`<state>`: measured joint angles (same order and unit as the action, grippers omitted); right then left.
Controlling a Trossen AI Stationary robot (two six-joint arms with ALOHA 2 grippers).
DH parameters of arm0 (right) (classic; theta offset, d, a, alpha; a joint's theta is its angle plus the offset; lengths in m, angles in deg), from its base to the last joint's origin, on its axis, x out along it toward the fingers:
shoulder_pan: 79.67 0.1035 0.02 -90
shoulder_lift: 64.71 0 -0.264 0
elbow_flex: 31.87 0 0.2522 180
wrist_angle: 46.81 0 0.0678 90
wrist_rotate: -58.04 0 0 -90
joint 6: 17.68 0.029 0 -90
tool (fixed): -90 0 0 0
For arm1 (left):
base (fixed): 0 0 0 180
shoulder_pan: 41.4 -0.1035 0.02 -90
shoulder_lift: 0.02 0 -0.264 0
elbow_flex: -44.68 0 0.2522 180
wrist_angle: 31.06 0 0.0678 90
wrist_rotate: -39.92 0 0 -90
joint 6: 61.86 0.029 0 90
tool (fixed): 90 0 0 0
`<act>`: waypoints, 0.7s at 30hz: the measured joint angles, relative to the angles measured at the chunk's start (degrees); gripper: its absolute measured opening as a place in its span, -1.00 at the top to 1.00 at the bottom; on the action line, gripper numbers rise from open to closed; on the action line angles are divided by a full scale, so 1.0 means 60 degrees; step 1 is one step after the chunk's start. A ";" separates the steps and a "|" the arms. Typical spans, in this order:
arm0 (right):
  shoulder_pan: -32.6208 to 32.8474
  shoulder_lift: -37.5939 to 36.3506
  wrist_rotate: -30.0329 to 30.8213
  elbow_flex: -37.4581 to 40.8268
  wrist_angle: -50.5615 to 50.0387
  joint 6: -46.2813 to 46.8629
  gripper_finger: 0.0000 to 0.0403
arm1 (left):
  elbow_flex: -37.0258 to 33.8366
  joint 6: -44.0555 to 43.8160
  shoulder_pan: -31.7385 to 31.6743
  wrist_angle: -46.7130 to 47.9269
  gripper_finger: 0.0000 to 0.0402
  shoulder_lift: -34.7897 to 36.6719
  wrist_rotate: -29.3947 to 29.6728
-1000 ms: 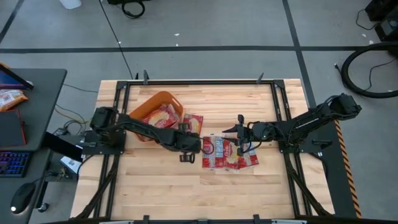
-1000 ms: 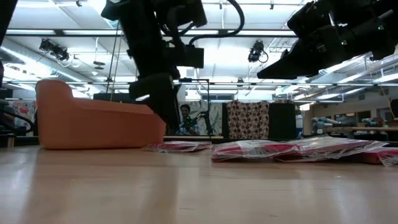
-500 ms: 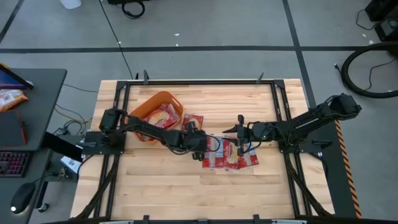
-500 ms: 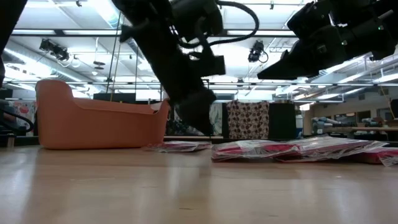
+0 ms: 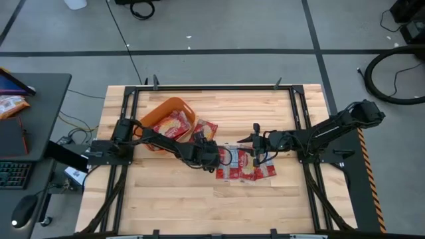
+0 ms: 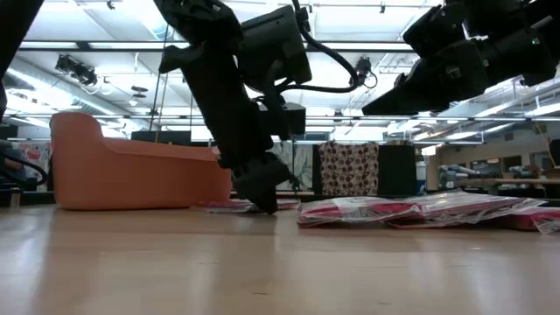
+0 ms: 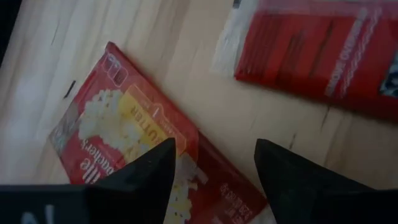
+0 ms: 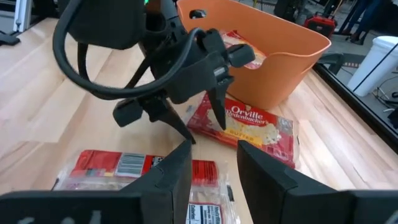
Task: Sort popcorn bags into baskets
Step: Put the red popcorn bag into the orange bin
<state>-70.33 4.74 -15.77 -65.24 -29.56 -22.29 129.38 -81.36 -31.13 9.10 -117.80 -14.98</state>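
Note:
The orange basket (image 5: pixel 157 114) (image 8: pixel 273 43) stands at the table's far left with red popcorn bags (image 5: pixel 174 123) inside. One lone popcorn bag (image 5: pixel 206 128) (image 7: pixel 130 124) (image 8: pixel 249 124) lies flat on the wood beside it. A cluster of bags (image 5: pixel 246 164) (image 6: pixel 420 210) lies flat at mid-table. My left gripper (image 7: pixel 214 155) (image 8: pixel 204 124) (image 6: pixel 265 201) is open and low over the lone bag's near end. My right gripper (image 8: pixel 214 155) (image 5: pixel 255 150) is open and hovers above the cluster's far edge. My left gripper comes at the lone bag's near end (image 8: pixel 214 127) from above, slanting down from the table's left. One finger (image 8: pixel 219 118) stands over the bag and the other (image 8: pixel 186 134) beside its edge. Whether either finger touches the bag or the wood cannot be told.
Black frame rails (image 5: pixel 126 106) run along the table's left, right and far sides. Bare wood (image 5: pixel 172 199) lies toward the near edge. A side desk (image 5: pixel 33 133) at left carries a keyboard, a mouse and an orange-and-white packet (image 5: pixel 10 104).
My left gripper has swung toward the table's right and then dropped from well above the wood down to the lone bag beside the basket. The lone bag has turned and shifted slightly; the other bags and the basket have stayed where they were.

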 joint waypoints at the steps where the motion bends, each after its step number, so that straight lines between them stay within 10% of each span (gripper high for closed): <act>1: 0.0000 0.0003 0.0000 0.0000 0.0029 -0.0006 0.34 | 0.0004 0.0047 0.0059 0.0228 -0.09 0.0002 -0.0003; 21: 0.0002 0.0003 -0.0146 0.0000 0.0049 0.0019 0.34 | -0.0073 -0.0740 0.0177 0.2290 0.90 0.0445 -0.2027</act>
<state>-70.31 4.76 -16.65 -65.24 -29.26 -22.17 128.94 -85.80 -30.07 22.84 -115.13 -27.14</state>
